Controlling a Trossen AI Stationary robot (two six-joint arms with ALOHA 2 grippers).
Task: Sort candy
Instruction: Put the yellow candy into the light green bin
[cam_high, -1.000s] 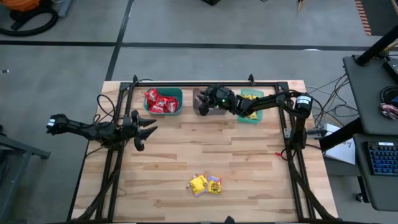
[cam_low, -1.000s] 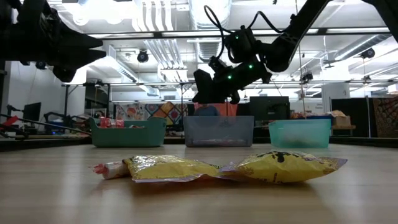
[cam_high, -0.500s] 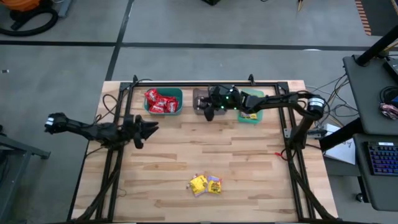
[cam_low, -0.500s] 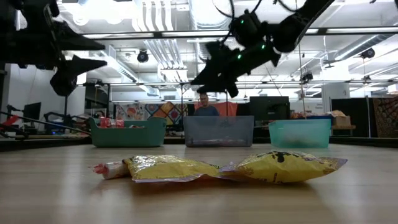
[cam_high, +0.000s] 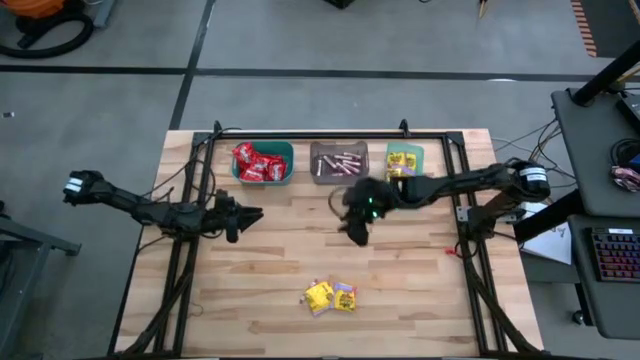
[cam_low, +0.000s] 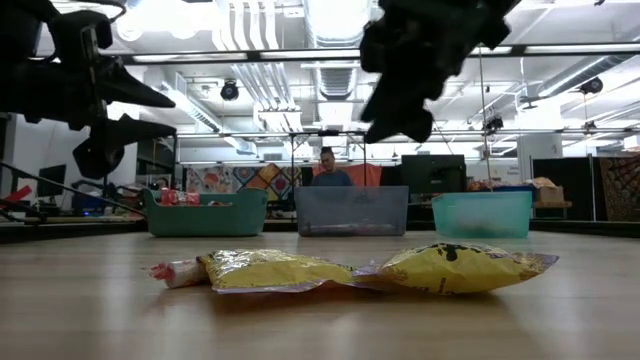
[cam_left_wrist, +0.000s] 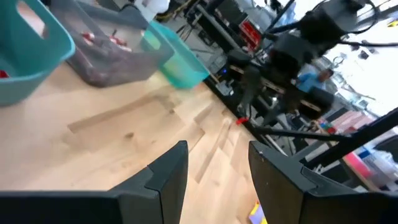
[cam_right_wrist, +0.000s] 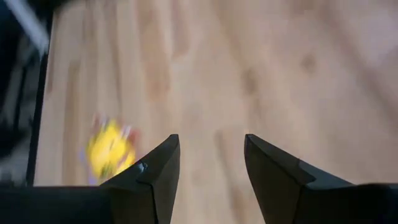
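While right gripper (cam_high: 356, 232), fingers apart and empty, hovers mid-table, aim for near yellow shiny packets (cam_high: 331, 297). Descend squarely, pinch one only. Left gripper (cam_high: 250, 214) waits left, fingers apart.

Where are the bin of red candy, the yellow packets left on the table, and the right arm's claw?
bin of red candy (cam_high: 262, 162), high view, on the red packets inside.
yellow packets (cam_high: 331, 297), high view, middle of the pair.
right claw (cam_right_wrist: 210, 171), right wrist view, between its fingertips.
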